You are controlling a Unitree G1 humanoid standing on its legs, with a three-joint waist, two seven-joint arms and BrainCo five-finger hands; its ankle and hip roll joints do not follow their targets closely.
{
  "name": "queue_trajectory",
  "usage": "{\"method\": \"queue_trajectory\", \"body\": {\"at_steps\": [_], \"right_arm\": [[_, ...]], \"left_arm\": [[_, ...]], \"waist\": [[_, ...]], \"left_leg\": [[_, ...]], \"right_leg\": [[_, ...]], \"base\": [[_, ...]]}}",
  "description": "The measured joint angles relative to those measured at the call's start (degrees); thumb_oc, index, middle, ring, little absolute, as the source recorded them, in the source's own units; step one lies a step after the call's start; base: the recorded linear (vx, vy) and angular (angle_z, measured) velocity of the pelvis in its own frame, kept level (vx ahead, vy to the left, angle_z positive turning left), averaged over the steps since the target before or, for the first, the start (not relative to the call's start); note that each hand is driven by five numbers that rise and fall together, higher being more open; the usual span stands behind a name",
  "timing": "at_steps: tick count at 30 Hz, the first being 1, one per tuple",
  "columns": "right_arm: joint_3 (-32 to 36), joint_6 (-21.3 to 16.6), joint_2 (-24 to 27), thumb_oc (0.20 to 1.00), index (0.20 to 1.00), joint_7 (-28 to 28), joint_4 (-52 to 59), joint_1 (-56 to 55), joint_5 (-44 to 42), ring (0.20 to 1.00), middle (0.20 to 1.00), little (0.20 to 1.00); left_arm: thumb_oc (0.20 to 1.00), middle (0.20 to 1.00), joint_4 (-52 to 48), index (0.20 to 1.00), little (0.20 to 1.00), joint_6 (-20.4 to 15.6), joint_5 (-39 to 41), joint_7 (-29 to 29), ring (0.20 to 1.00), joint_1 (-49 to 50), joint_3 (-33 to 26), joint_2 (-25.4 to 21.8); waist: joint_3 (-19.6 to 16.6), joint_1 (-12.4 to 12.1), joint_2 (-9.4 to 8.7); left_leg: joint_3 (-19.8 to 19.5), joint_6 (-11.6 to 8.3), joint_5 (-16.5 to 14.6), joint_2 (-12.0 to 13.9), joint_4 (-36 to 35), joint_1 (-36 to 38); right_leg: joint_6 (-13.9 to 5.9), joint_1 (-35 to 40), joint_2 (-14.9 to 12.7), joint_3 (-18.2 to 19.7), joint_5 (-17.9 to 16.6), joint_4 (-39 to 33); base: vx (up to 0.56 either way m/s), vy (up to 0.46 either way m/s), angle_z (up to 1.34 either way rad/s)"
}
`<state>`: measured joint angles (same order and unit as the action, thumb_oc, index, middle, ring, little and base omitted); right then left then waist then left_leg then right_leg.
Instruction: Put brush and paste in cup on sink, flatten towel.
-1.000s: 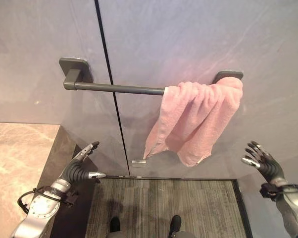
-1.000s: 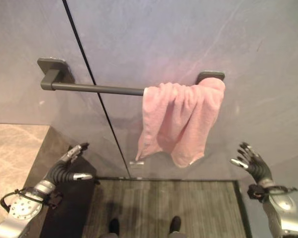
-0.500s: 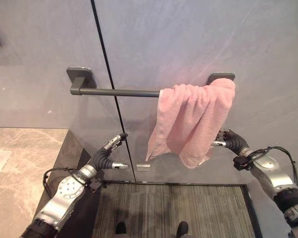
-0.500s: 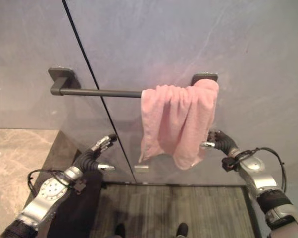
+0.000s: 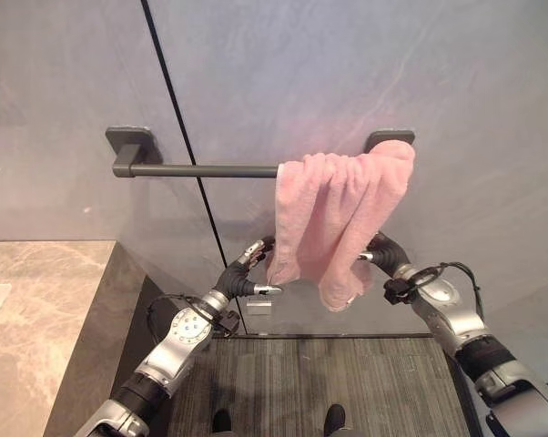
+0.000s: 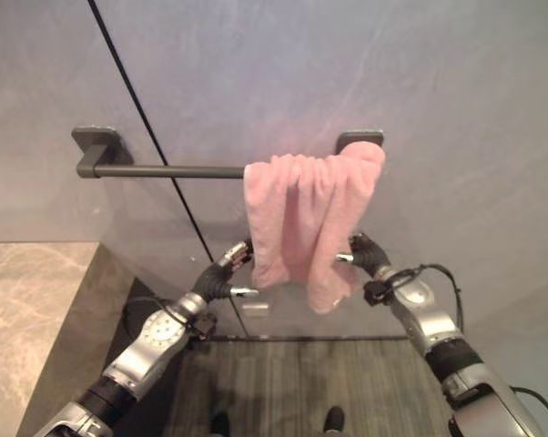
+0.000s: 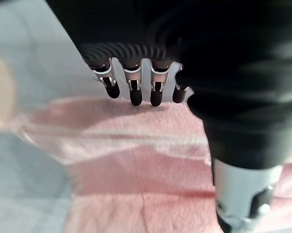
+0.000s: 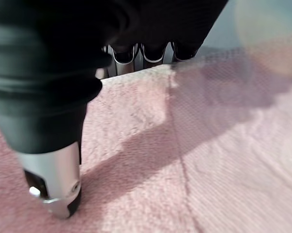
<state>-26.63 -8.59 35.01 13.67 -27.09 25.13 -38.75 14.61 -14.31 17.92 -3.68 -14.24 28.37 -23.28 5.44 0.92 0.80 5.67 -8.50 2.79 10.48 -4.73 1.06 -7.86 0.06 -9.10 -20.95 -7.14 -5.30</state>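
Note:
A pink towel (image 5: 342, 214) hangs bunched over the right end of a dark wall bar (image 5: 201, 170). My left hand (image 5: 240, 276) is at the towel's lower left edge, open, with its fingers (image 7: 135, 92) straight and their tips at the cloth (image 7: 136, 165). At the towel's lower right edge is my right hand (image 5: 388, 255). It is open too: its fingers reach behind the cloth (image 8: 209, 145) and its thumb (image 8: 54, 179) lies straight in front. Neither hand pinches the towel.
A marble counter (image 5: 28, 309) stands at the lower left. A dark seam (image 5: 187, 155) runs down the grey wall behind the bar. A small metal piece (image 5: 258, 307) sits at the wall's foot, above a dark striped mat (image 5: 319, 382).
Both hands have risen and come inward from low at the sides to the towel's two lower edges. The view has shifted slightly as well.

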Motion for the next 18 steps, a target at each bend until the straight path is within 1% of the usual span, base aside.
{"method": "queue_trajectory", "body": {"at_steps": [3, 4, 5, 6, 7, 12, 13, 15, 18], "right_arm": [[0.0, 0.0, -0.5, 1.000, 1.000, -0.3, 0.1, 0.1, 0.0, 1.000, 1.000, 1.000], [0.0, 0.0, -0.8, 1.000, 1.000, -0.6, 0.1, 0.1, 0.0, 1.000, 1.000, 1.000], [-0.1, 0.0, -1.2, 0.931, 0.931, -1.0, 0.1, 0.1, 0.0, 0.931, 0.931, 0.931], [-0.1, 0.0, -1.4, 0.536, 0.536, -1.1, 0.1, 0.1, 0.0, 0.536, 0.536, 0.536], [-0.1, 0.0, -1.5, 0.206, 0.206, -1.2, 0.1, 0.1, 0.0, 0.206, 0.206, 0.206], [0.0, 0.0, -2.0, 0.200, 0.200, -2.6, 0.0, 0.0, 0.1, 0.200, 0.200, 0.200], [0.1, 0.0, -2.6, 0.200, 0.200, -2.6, 0.0, -0.3, 0.2, 0.200, 0.200, 0.200], [0.5, 0.0, -3.6, 0.200, 0.200, -3.2, 0.1, -0.6, 0.2, 0.200, 0.200, 0.200], [2.5, 0.0, -4.1, 0.200, 0.200, -4.2, 1.0, -1.5, 0.2, 0.200, 0.200, 0.200]], "left_arm": [[1.000, 1.000, 1.2, 1.000, 1.000, 0.4, 0.0, 0.8, 1.000, -0.5, 0.1, 0.8], [0.689, 0.689, 1.8, 0.689, 0.689, 0.6, -0.2, 1.1, 0.689, -0.8, 0.1, 1.4], [0.294, 0.294, 2.7, 0.294, 0.294, 0.8, -0.5, 1.2, 0.294, -1.3, 0.2, 1.7], [0.200, 0.200, 2.8, 0.200, 0.200, 0.9, -0.5, 1.2, 0.200, -1.5, 0.2, 1.7], [0.200, 0.200, 2.8, 0.200, 0.200, 0.9, -0.5, 1.4, 0.200, -1.5, 0.2, 1.7], [0.200, 0.200, 2.8, 0.200, 0.200, 1.2, -0.5, 2.8, 0.200, -0.4, -0.7, 1.4], [0.200, 0.200, 2.8, 0.200, 0.200, 1.3, -0.5, 3.1, 0.200, 0.1, -0.8, 1.2], [0.200, 0.200, 2.8, 0.200, 0.200, 1.3, -0.4, 3.4, 0.200, 0.8, -1.2, 1.2], [0.200, 0.200, 2.7, 0.200, 0.200, 1.4, -0.4, 3.4, 0.200, 1.3, -1.5, 1.1]], "waist": [[0.0, 0.0, -0.08], [0.0, 0.0, -0.11], [-0.1, 0.0, -0.18], [-0.1, 0.0, -0.24], [-0.1, 0.0, -0.31], [-0.7, -0.1, -1.56], [-1.0, -0.1, -2.07], [-1.3, -0.1, -2.52], [-1.4, -0.3, -2.75]], "left_leg": [[0.1, -0.02, 0.0, 0.1, -0.1, 0.1], [0.3, -0.02, 0.0, 0.1, -0.2, 0.2], [0.4, -0.02, 0.0, 0.2, -0.2, 0.3], [0.6, -0.02, 0.0, 0.2, -0.2, 0.4], [0.7, -0.02, 0.0, 0.2, -0.3, 0.5], [1.1, -0.02, 0.0, 0.6, -0.3, 0.9], [1.1, -0.02, 0.0, 0.7, -0.3, 0.9], [1.3, -0.02, 0.0, 0.8, -0.3, 1.1], [1.3, -0.03, 0.0, 0.8, -0.3, 1.3]], "right_leg": [[0.10, 0.0, 0.2, 0.1, -0.1, 0.4], [0.11, 0.0, 0.2, 0.2, -0.1, 0.4], [0.11, 0.0, 0.2, 0.3, -0.1, 0.4], [0.13, 0.0, 0.3, 0.4, -0.1, 0.4], [0.13, 0.0, 0.3, 0.5, -0.1, 0.4], [0.15, 0.1, 0.7, 0.9, -0.1, 0.4], [0.19, 0.1, 0.7, 1.0, -0.1, 0.4], [0.26, 0.1, 0.8, 1.2, -0.2, 0.4], [0.36, 0.3, 0.8, 1.2, -0.3, 0.4]], "base": [[0.00, 0.000, -0.01], [0.00, -0.001, -0.05], [0.00, 0.003, -0.07], [0.00, 0.002, -0.06], [0.00, 0.004, -0.07], [0.00, 0.010, -0.04], [0.00, 0.000, 0.00], [0.00, 0.011, -0.05], [0.00, 0.000, 0.00]]}}
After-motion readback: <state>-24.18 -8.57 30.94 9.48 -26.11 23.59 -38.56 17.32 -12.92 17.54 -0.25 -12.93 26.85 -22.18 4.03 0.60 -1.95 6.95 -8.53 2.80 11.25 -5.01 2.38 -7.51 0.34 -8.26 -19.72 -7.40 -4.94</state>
